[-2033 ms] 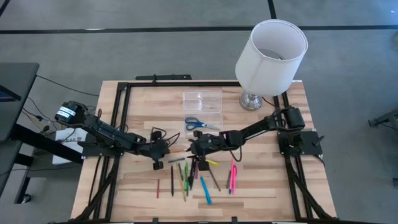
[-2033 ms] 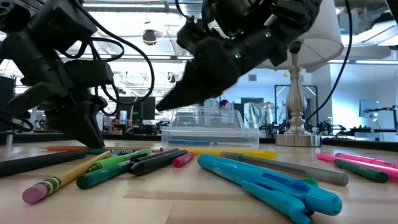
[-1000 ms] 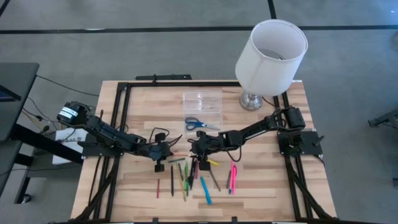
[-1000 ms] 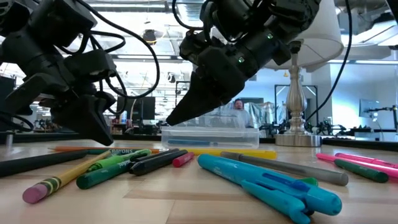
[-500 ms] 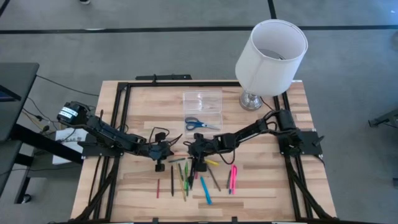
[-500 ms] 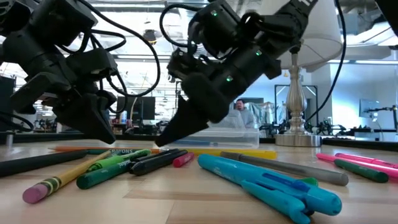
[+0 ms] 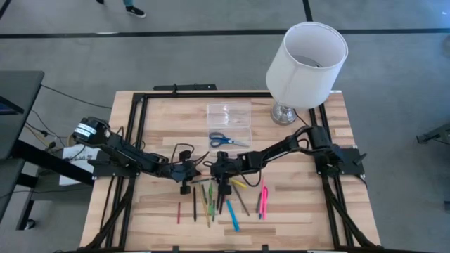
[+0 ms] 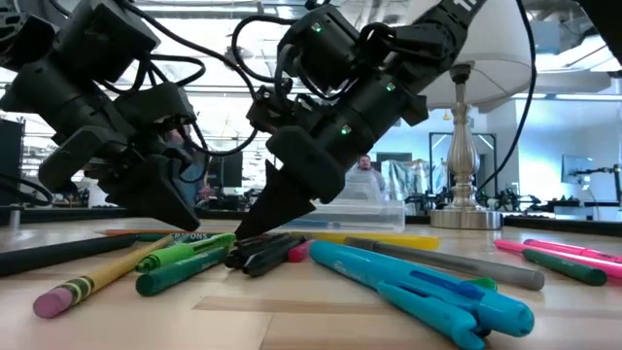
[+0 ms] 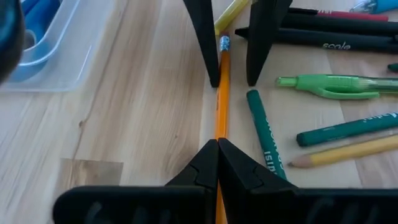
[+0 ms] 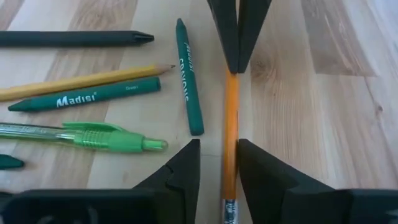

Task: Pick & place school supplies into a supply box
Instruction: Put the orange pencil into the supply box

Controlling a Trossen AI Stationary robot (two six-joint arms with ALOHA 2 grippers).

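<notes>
An orange pencil [image 10: 231,118] lies flat on the wood, its eraser end [image 9: 224,43] toward my right arm. My left gripper [image 9: 217,144] [image 7: 195,171] is shut on it. My right gripper [image 10: 219,144] [image 7: 211,172] is open, one finger on each side of the eraser end, tips at the table. In the left wrist view my right gripper [image 9: 231,83] faces me. Other pencils, pens and crayons [image 7: 211,200] lie toward the near edge. The clear supply box [image 7: 228,114] sits by the far edge, with the blue-handled scissors [image 7: 226,140] inside it. My left gripper pinches the orange pencil between its two fingertips, partway along the shaft [image 9: 221,127]. The fingers slant down from the table's left and lie along the pencil. The pencil stays flat on the table. My right gripper straddles the eraser end; whether a finger [image 10: 249,163] touches it I cannot tell.
A green crayon [image 10: 188,81], a green pen [image 10: 93,137], a yellow pencil [image 10: 81,81] and black pens [image 9: 323,37] lie close beside the grippers. Pink markers [image 7: 263,200] and blue pens [image 8: 418,287] lie toward the right. A white-shaded lamp [image 7: 306,63] stands at the far right corner.
My right gripper has moved down, until its tips reach the table around the orange pencil's eraser end. My left gripper has crept a little to the right, toward it. The black pens by the right gripper's tips have shifted slightly.
</notes>
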